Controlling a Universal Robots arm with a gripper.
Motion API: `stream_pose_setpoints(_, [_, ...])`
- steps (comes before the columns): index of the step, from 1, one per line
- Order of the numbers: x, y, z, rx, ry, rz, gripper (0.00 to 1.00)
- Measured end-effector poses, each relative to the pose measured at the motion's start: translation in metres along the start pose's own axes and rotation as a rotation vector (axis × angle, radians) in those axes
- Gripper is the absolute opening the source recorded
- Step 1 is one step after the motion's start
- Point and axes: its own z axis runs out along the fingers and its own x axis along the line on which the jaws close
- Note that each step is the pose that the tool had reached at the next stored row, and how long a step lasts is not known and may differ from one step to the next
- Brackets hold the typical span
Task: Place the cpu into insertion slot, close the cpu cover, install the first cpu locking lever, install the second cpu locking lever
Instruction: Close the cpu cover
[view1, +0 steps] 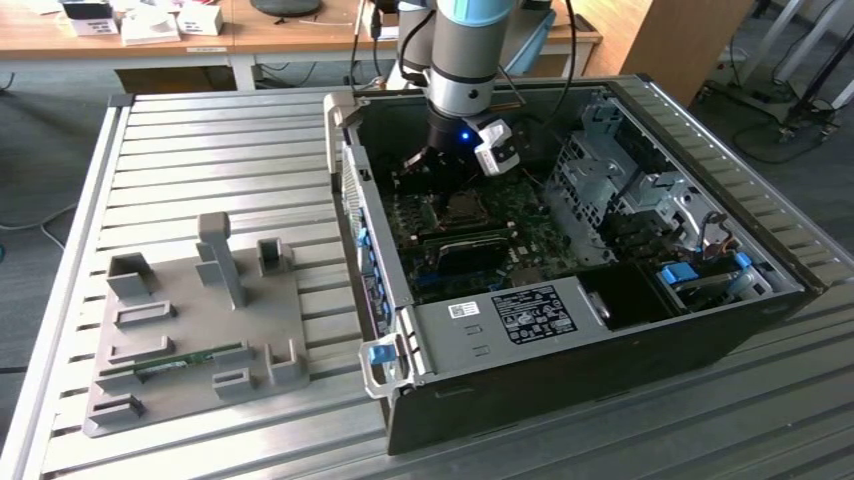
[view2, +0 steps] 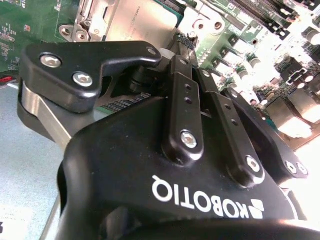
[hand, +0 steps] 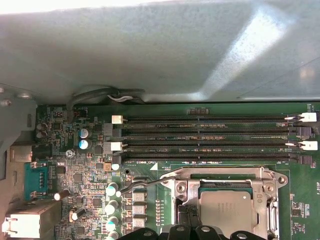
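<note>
Starting at the exterior view's left: the grey fixture tray (view1: 187, 330) with a memory stick (view1: 174, 364) lying in it is well apart from me, so no worries there. Moving across, I'm reaching down into the open computer case (view1: 561, 390), my gripper (view1: 447, 168) right over the insertion slot (view1: 467, 207).

Where things stand: the cpu (hand: 227, 212) sits in the slot, flat as far as I can tell. The cpu cover (hand: 220, 174) is folded down around it, with the silver top showing through the window. My fingers (view2: 182, 100) are pressed together with nothing visibly between them, tips at the edge of the cover frame. They're beside the wire locking lever (hand: 145, 183), which sticks out away from the socket, so I'd say it isn't latched.

What bugs me is that closed tips make a narrow pusher. If they slide off that thin wire, they'd likely land on the little capacitors (hand: 111, 189) near it or scrape the green board (hand: 75, 175). Push at an angle and the lever could miss its hook and spring back. And if the chip isn't fully seated, clamping could hurt the socket, which I can't check from here.

Further to the exterior view's right, the drive cage (view1: 627, 190) is near my wrist, a bump risk if I swing wide.
</note>
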Motion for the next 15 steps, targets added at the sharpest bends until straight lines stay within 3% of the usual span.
stream_pose_setpoints(15, [-0.0002,0.0000,-0.0098,-0.0001,-0.0001,0.000,0.11])
